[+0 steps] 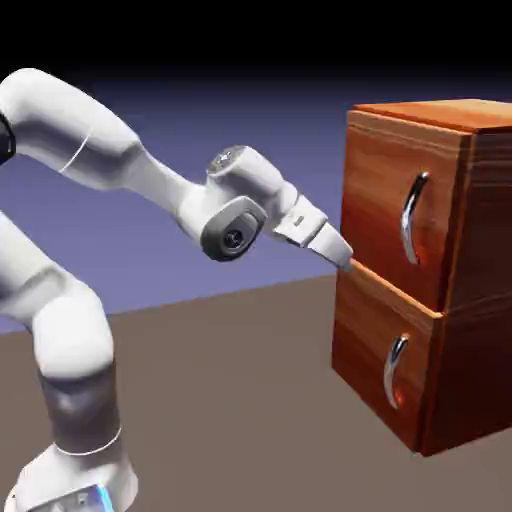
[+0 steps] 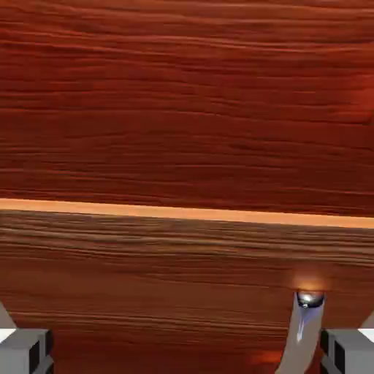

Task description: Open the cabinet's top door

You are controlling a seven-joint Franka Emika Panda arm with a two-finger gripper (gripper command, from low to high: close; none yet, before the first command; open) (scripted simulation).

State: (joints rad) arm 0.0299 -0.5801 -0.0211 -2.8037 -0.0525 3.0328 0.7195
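Note:
The reddish-brown wood-grain cabinet [image 1: 478,260] stands at the exterior view's right. Its top door [image 1: 378,190] is flush and carries a curved silver handle [image 1: 412,215]. My gripper [image 1: 346,259] is at the door's lower left corner, right at the seam above the lower panel [image 1: 362,345], well left of and below the top handle. In the hand view wood fills the frame and a pale seam strip [image 2: 182,212] crosses it. My gripper [image 2: 187,356] is open with nothing between its fingertips [image 2: 26,352]. A silver handle end [image 2: 305,321] shows below the strip by the right tip; which panel's I cannot tell.
The lower panel has its own silver handle [image 1: 395,372]. The brown table [image 1: 230,400] stretches between the robot base [image 1: 70,480] and the cabinet.

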